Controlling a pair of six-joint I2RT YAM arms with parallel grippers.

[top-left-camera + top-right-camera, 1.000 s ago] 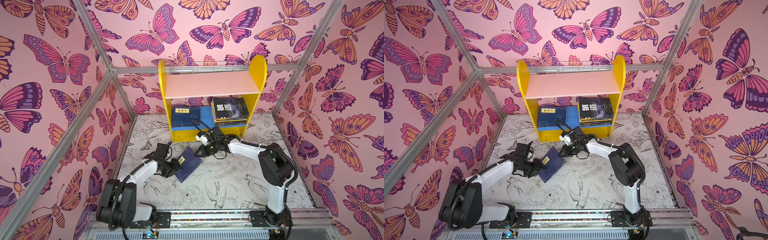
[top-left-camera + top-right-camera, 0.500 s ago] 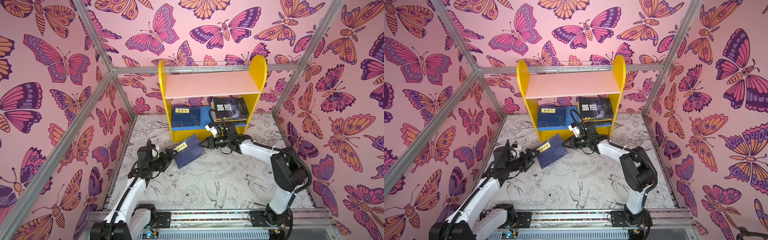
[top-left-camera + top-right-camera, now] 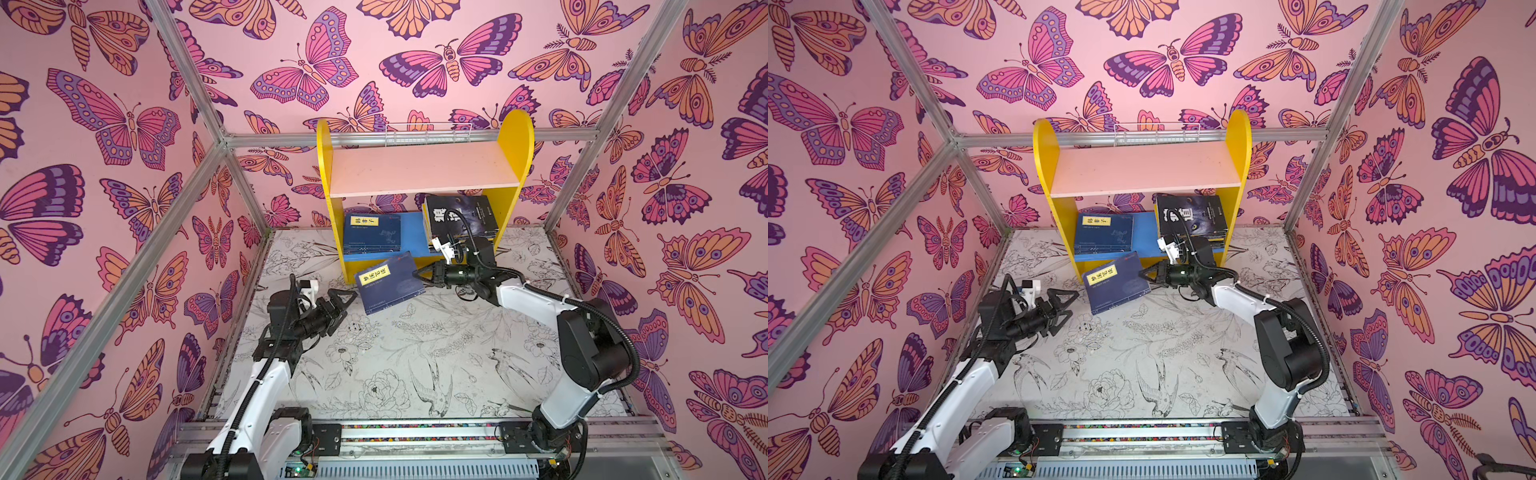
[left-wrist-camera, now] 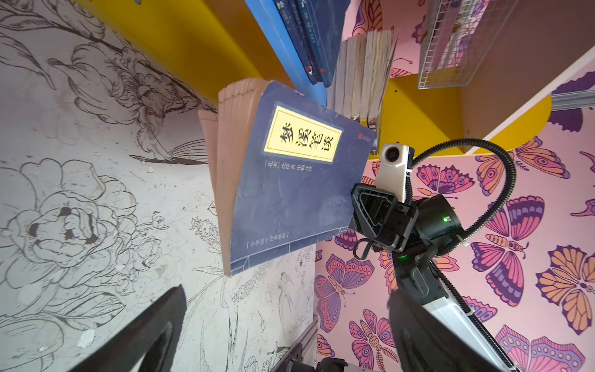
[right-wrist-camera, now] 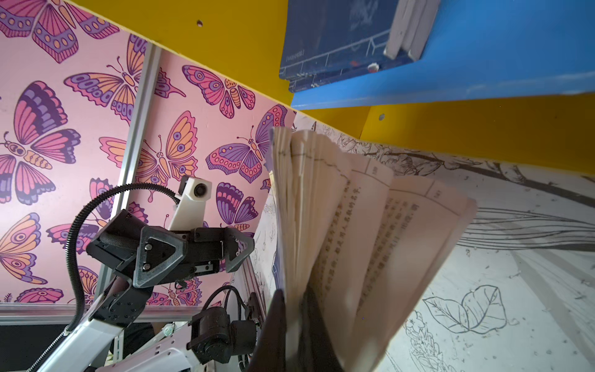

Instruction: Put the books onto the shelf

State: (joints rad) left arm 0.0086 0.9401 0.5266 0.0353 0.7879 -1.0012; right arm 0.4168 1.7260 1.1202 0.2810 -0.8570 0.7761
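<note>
The navy book (image 3: 390, 282) hangs tilted in the middle of both top views, just in front of the shelf's (image 3: 515, 137) yellow base strip. The right claw (image 3: 419, 276) is clenched on the middle of its right-hand edge. It is a thin paperback with a plain dark-blue cover and pale line work along the lower edge. From the right wrist its cream pages (image 5: 354, 241) fan loose, printed in columns of Chinese. I cannot tell whether its low corner touches the mat (image 3: 415, 365).

The yellow label on its cover (image 4: 302, 137) reads 梦溪笔谈, with a smaller line of characters under it and a small red mark at the corner.

One book is in the claw. On the blue board (image 3: 415, 230), at centre, there are two piles. A navy pile (image 3: 372, 235) on the left has its own yellow label, too small to read. A black-topped pile (image 3: 461, 216) on the right has big white characters partly behind a cable. I cannot count the books in either pile. The pink board (image 3: 419, 170) sits above them.

The left claw (image 3: 345, 306), lower left of the book, is spread wide and grips nothing, close beside the book but apart from it.
</note>
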